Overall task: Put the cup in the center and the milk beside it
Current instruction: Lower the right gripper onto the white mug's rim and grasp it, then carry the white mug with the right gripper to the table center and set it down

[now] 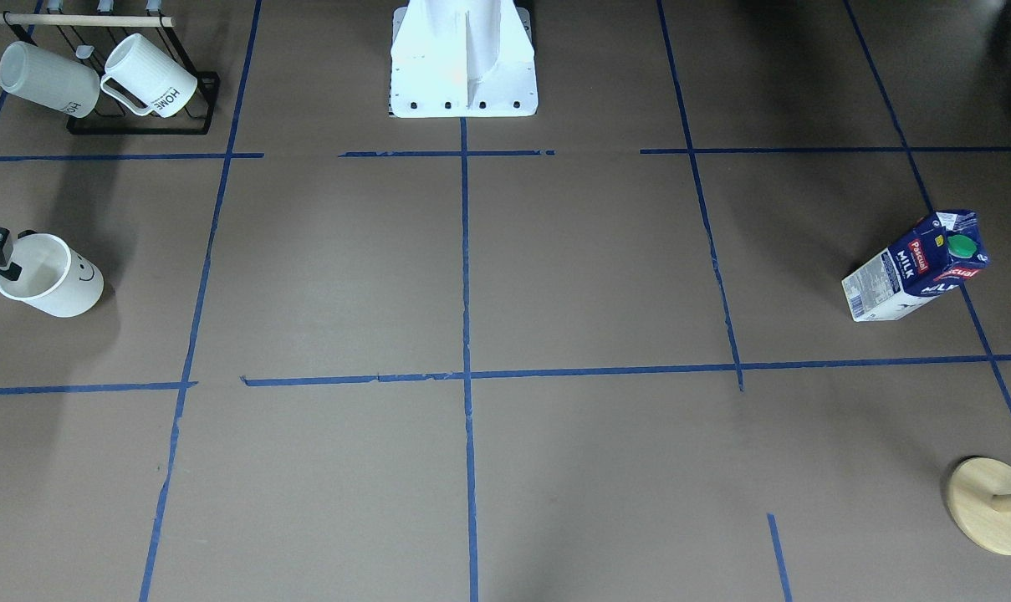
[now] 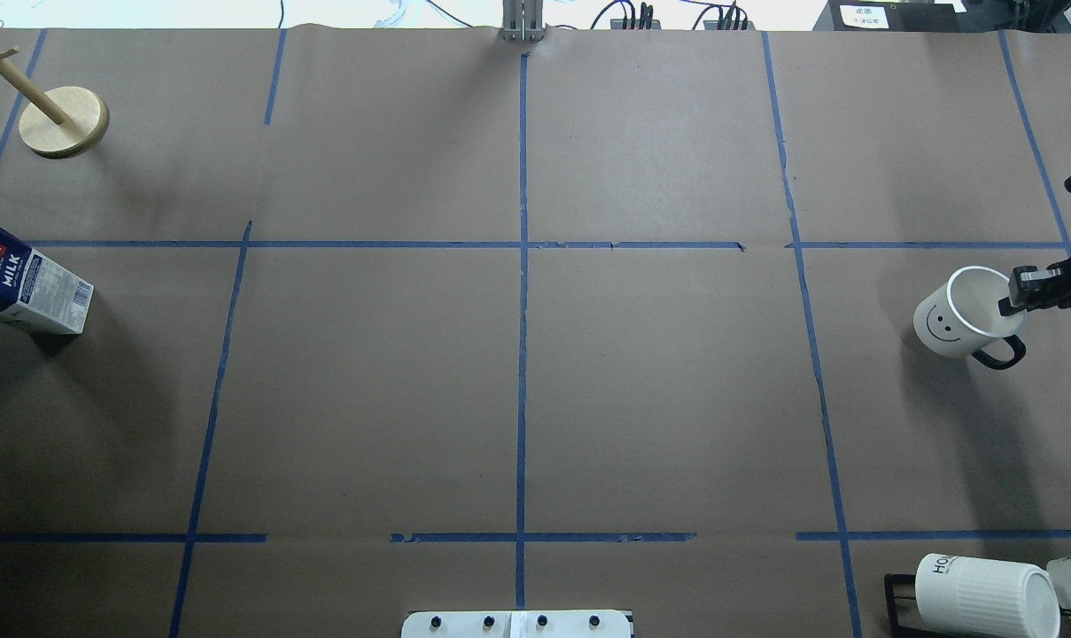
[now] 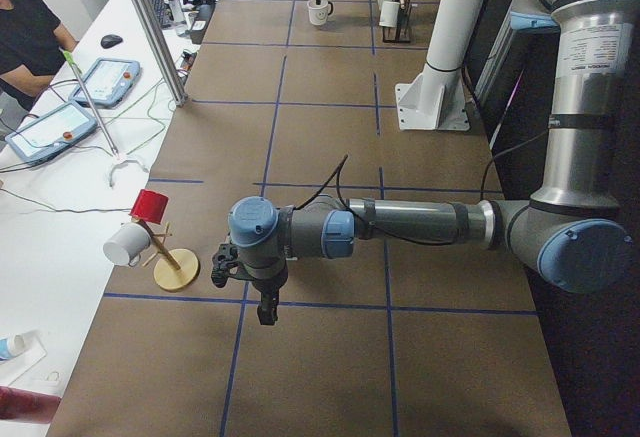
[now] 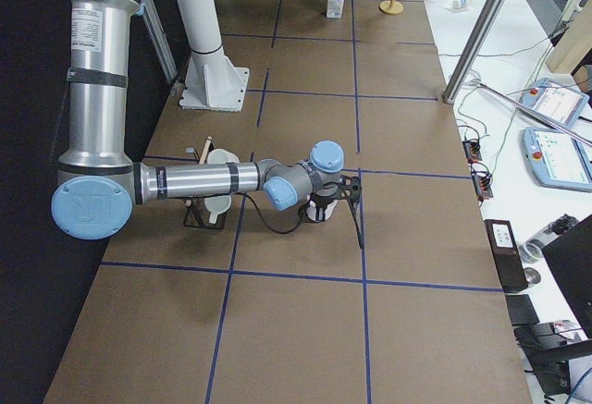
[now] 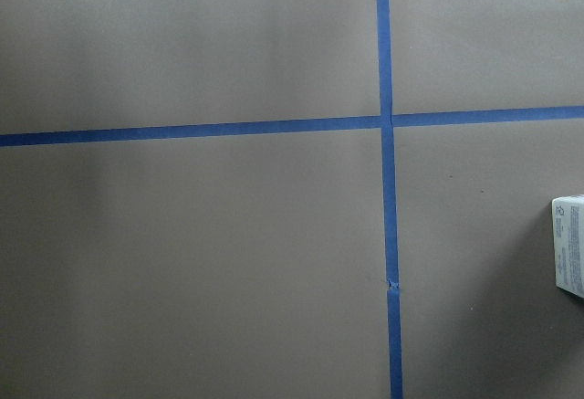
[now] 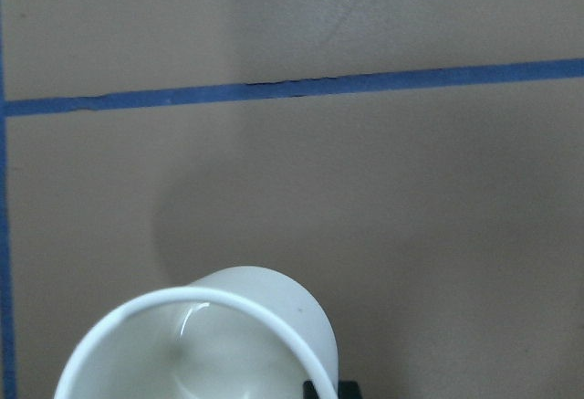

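The smooth white smiley-face cup [image 2: 942, 323] is upright and empty, mouth upward, far to the robot's right of the blue-tape centre cross [image 2: 523, 245]. The right end effector [image 2: 1015, 297] seems clenched on its rim. The tall dark-blue milk carton [image 1: 919, 267], long axis vertical, reads "Pascual" and "MILK", far on the cross's opposite side. I cannot tell the state of the left end effector [image 3: 266, 309].

smiley cup [image 2: 942, 323] and milk carton [image 2: 26, 283] at opposite edges.
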Robot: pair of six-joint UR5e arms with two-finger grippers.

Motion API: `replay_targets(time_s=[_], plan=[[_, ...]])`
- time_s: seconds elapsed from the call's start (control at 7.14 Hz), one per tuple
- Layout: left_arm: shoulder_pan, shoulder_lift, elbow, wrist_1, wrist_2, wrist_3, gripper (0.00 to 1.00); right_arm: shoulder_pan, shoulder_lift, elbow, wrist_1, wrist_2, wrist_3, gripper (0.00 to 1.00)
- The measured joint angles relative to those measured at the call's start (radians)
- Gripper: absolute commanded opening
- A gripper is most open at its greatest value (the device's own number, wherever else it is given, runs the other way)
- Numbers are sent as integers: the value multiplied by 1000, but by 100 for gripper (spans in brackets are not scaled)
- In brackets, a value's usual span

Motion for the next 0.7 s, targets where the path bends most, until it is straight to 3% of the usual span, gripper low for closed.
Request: replay_targets(time_s=[0.14,0.42,0.7], plan=[[0,0,-1,0,0,-1,100,20,25,68,-91,19,12,0],[0,0,-5,1,0,-1,100,41,176,198,-393,48,47,0],[0,-1,-10,4,-1,-4,100,-45,344,227,-518,34,242,0]])
